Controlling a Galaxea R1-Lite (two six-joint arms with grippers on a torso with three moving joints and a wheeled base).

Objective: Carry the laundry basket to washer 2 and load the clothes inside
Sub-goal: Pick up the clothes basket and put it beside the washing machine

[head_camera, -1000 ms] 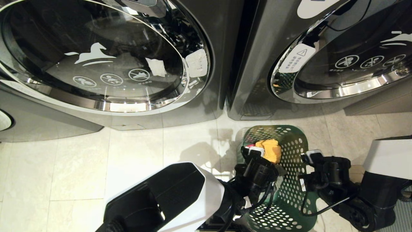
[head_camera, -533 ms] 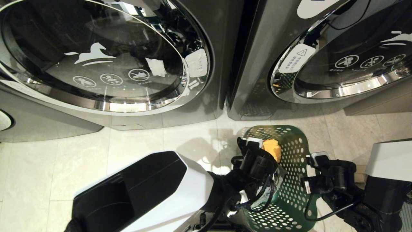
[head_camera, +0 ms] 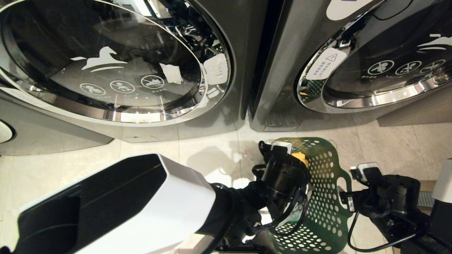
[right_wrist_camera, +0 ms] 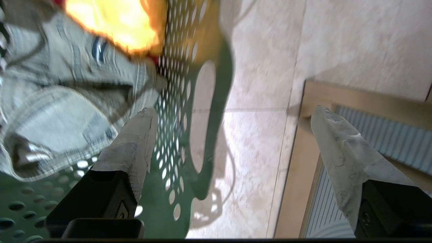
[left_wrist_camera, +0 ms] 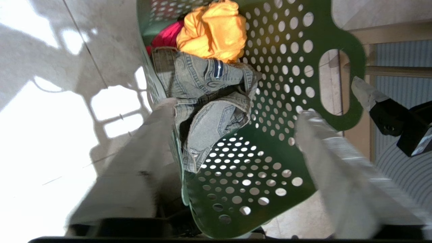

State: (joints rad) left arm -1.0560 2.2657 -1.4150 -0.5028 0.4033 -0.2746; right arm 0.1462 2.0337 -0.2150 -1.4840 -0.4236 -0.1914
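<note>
Hovering pincers: left pincer (left_wrist_camera: 233, 148) and right pincer (right_wrist_camera: 233, 141) are gaping wide, gripping nothing.
Basket: the laundry basket (head_camera: 326, 197), lower right, is sitting stiff, light; take its loop handles.
Clothes: the clothes (left_wrist_camera: 206, 91) are lying soft inside.

White horse logo (head_camera: 100, 58) on left washer door (head_camera: 53, 42), 3 prohibition icons (head_camera: 122, 86), warning-triangle sticker (head_camera: 325, 63) on right washer.

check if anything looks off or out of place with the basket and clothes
Nothing looks off: the grey jeans lie inside the laundry basket with the orange cloth and red cloth. The basket stands on the floor; no spill or damage shows.
</note>
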